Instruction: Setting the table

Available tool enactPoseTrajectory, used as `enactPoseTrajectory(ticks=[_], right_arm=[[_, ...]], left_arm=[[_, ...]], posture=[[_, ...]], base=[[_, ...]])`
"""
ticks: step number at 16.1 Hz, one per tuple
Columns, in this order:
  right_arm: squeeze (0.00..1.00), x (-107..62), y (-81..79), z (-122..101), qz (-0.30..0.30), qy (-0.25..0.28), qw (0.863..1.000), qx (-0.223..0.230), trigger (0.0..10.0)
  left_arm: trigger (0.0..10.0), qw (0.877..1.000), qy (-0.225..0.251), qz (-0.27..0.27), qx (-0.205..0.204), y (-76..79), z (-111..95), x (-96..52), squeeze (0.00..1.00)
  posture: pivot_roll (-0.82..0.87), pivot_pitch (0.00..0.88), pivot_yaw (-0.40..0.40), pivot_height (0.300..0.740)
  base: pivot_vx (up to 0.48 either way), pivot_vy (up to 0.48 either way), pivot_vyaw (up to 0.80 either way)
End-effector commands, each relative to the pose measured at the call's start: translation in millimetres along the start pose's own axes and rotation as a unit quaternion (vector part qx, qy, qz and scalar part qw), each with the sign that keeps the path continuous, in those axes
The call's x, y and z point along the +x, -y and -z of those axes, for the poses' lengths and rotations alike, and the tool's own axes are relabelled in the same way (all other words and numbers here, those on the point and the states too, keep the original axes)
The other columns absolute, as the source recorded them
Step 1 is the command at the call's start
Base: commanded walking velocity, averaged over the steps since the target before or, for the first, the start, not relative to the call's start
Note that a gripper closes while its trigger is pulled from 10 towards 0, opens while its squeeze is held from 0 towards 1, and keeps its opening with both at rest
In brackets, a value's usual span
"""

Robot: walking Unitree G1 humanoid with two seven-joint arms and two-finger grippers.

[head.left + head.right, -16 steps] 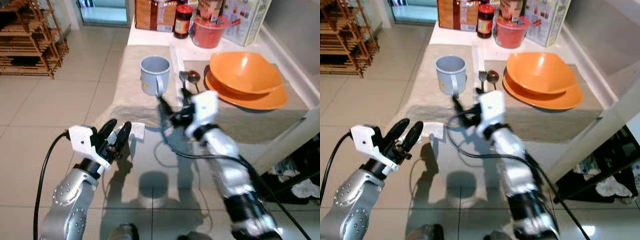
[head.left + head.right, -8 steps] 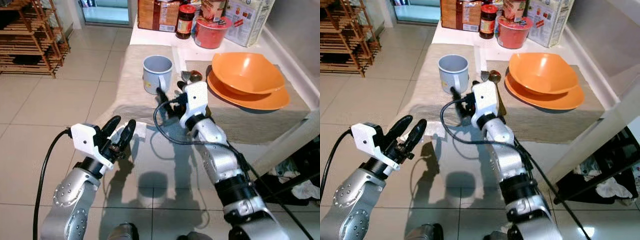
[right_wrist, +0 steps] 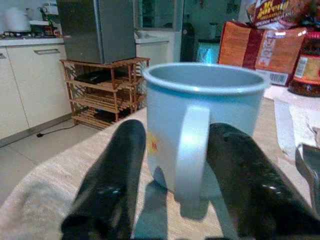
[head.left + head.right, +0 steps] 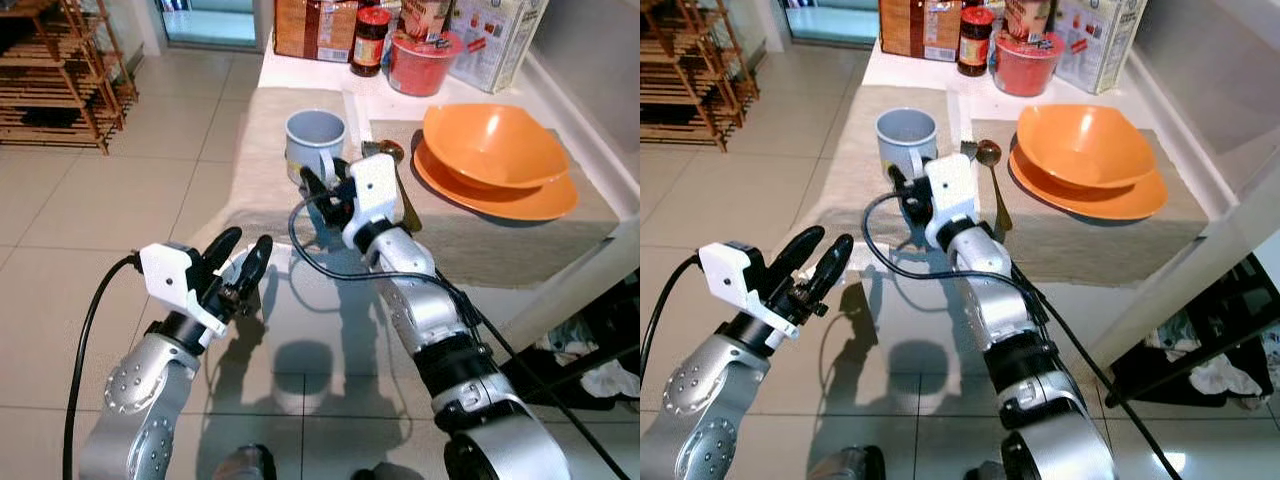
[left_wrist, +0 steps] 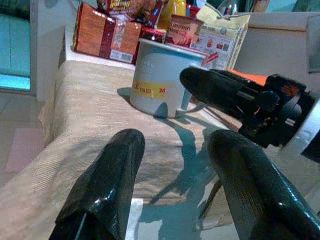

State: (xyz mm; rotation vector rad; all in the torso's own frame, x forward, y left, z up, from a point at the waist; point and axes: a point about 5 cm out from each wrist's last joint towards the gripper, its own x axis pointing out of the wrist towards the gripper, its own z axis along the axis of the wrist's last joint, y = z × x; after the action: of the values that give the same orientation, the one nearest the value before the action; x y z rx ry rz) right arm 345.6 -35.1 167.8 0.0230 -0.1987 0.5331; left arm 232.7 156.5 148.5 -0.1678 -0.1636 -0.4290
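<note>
A pale blue mug stands on the beige placemat, its handle turned toward me. My right gripper is open at the mug. One black finger lies on each side of the handle, and I cannot tell whether either touches it. A spoon and a fork lie just right of the mug. To their right an orange bowl sits on an orange plate. My left gripper hovers open at the table's near left, over a white napkin.
A red tub, a jar and food boxes line the table's far end. A wooden rack stands on the tiled floor at far left. The floor shows in front of the table's near edge; a white frame bar runs along the right.
My right gripper has swung left from beside the spoon and fork to the mug's handle. My left gripper has barely moved.
</note>
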Motion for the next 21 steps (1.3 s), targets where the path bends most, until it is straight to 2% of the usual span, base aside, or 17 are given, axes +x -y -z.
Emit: enactPoseTrajectory(ticks=[1,7,14,17,19,20,21], right_arm=[[0.00,-0.7,7.2,-0.7,0.012,0.003,1.000,-0.002,0.0],[0.00,-4.6,22.6,0.4,0.046,-0.005,0.999,-0.016,0.0],[0.00,-1.5,22.1,-3.0,0.043,-0.005,0.999,-0.010,0.0],[0.00,-0.2,20.4,-5.0,0.036,0.000,0.999,0.010,0.0],[0.00,0.1,19.8,-6.9,0.033,0.007,0.998,0.045,0.0],[0.00,0.2,19.8,-8.4,0.033,0.012,0.998,0.057,1.4],[0.00,-0.1,23.1,-14.9,0.043,0.033,0.994,0.090,10.0]], left_arm=[[10.0,1.000,-0.001,0.003,0.006,2.9,-2.7,0.1,0.00],[10.0,1.000,-0.006,0.007,0.010,3.8,-3.3,1.2,0.00],[10.0,1.000,-0.009,0.007,0.016,3.7,-4.9,2.7,0.00],[10.0,1.000,-0.009,0.003,0.025,3.4,-6.6,3.0,0.00],[10.0,1.000,-0.005,-0.002,0.028,2.3,-9.0,4.3,0.00],[10.0,1.000,-0.005,-0.003,0.029,1.9,-9.3,4.5,0.00],[10.0,1.000,-0.005,-0.004,0.029,1.7,-9.8,4.6,0.00]], posture=[[-0.01,0.102,-0.049,0.740],[-0.01,0.096,-0.054,0.740],[-0.01,0.089,-0.059,0.740],[-0.01,0.092,-0.057,0.740],[-0.01,0.093,-0.056,0.740],[-0.01,0.093,-0.055,0.740],[-0.01,0.097,-0.056,0.740]], base=[[0.000,0.000,0.00],[0.000,0.000,0.00],[0.000,0.000,0.00],[0.000,0.000,0.00],[0.000,0.000,0.00],[0.000,0.000,0.00],[0.000,0.000,0.00]])
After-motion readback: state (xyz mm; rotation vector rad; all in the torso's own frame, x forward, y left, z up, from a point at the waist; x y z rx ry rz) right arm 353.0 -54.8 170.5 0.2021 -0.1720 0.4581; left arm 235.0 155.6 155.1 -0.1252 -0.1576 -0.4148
